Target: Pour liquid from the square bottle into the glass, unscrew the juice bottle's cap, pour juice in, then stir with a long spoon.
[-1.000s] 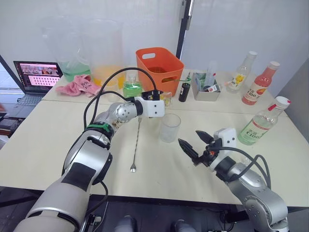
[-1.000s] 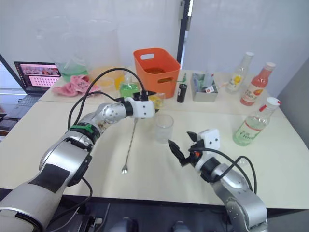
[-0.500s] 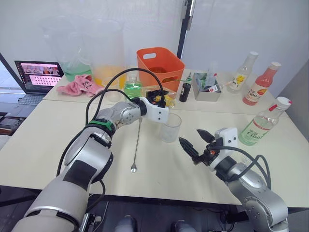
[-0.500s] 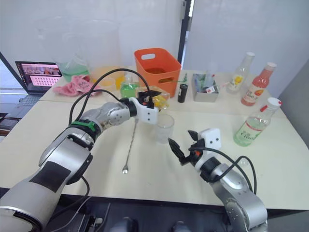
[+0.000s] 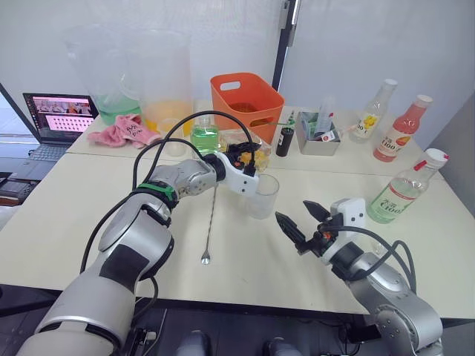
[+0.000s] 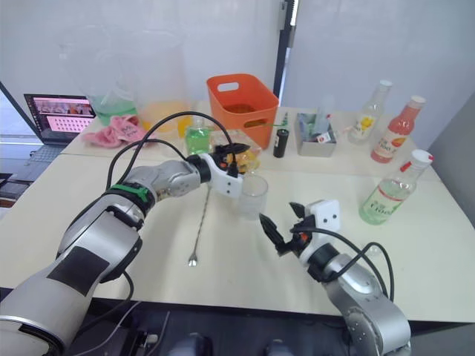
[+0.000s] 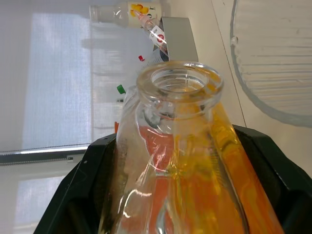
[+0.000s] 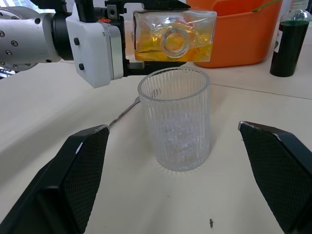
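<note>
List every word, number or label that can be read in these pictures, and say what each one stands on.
"C100": on the green-and-white label of the tall clear plastic juice bottle, just readable.
"100": on the label of the pink-liquid bottle, partly readable.
Yellow-labelled clear bottle: label print too small to read.
Laptop screen: too blurred to read.
Pink cloth: dark marks, unreadable.
Square glass bottle of yellow liquid and ribbed clear glass: no text.
</note>
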Controlling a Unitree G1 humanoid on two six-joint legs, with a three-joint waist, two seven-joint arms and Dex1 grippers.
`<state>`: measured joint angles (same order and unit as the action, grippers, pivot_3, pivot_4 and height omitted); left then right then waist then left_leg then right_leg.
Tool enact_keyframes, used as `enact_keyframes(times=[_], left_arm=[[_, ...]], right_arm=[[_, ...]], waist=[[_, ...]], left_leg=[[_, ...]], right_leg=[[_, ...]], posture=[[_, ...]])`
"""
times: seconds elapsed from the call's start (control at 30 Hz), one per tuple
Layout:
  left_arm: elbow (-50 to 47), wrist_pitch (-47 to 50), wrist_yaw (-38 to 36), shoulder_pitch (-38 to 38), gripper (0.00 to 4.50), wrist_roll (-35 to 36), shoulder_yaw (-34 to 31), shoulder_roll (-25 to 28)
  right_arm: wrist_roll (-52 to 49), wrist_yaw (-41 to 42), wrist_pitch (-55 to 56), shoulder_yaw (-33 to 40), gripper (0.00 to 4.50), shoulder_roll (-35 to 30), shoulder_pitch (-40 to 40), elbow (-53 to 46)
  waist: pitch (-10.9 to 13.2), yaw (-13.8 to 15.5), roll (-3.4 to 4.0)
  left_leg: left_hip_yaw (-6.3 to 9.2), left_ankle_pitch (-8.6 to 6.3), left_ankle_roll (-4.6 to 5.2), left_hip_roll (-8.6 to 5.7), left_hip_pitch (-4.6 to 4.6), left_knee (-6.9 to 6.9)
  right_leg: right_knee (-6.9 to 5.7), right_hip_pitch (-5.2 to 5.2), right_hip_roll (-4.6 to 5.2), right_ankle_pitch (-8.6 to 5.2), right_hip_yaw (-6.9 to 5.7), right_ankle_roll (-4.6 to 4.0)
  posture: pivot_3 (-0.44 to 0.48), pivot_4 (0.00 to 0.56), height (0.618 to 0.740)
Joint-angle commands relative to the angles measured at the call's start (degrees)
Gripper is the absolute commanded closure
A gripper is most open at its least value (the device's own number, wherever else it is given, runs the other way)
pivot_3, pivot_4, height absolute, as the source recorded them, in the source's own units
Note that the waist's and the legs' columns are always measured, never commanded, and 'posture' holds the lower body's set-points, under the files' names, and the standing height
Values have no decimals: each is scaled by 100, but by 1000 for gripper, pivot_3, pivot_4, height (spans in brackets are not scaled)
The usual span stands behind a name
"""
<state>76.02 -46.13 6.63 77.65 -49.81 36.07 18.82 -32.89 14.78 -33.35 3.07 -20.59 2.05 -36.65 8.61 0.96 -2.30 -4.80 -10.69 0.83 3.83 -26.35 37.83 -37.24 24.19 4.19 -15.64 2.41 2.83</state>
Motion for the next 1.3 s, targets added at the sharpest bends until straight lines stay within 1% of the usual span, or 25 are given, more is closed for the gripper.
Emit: enact_keyframes(times=[0.03, 0.53, 0.73, 0.93, 1.3], left_arm=[[-198, -48, 465, 473, 1687, -17, -19, 69], [-162, 10, 923, 574, 1687, -329, 291, 51], [-174, 86, 1148, 633, 1687, -513, 481, 70], [-157, 152, 1411, 689, 1687, -716, 644, 69], [-90, 362, 1637, 752, 1687, -895, 819, 39]], right_arm=[[-89, -17, -6, 113, 0, 7, 34, -289], [-94, -54, 16, 135, 0, 31, 34, -288], [-95, -57, 30, 145, 0, 41, 35, -281], [-106, -63, 28, 147, 0, 59, 59, -279], [-184, -84, 5, 209, 0, 38, 85, -294]], waist=[[0, 0, 0], [0, 6, 0], [0, 5, 0], [0, 5, 0], [0, 1, 0]], left_leg=[[0, 0, 0, 0, 0, 0], [0, 0, 0, -1, 0, 2], [1, 0, 0, -12, 1, 6], [2, 0, -1, -13, 1, 6], [3, 1, -1, -13, 2, 6]], right_leg=[[0, 0, 0, 0, 0, 0], [-6, 1, 1, 0, 0, 0], [-42, 11, 8, 0, 0, 0], [-43, 11, 10, 0, 0, 0], [-49, 13, 9, 0, 0, 0]], posture=[[0, 150, 739], [0, 150, 739], [0, 150, 739], [0, 150, 739], [0, 150, 739]])
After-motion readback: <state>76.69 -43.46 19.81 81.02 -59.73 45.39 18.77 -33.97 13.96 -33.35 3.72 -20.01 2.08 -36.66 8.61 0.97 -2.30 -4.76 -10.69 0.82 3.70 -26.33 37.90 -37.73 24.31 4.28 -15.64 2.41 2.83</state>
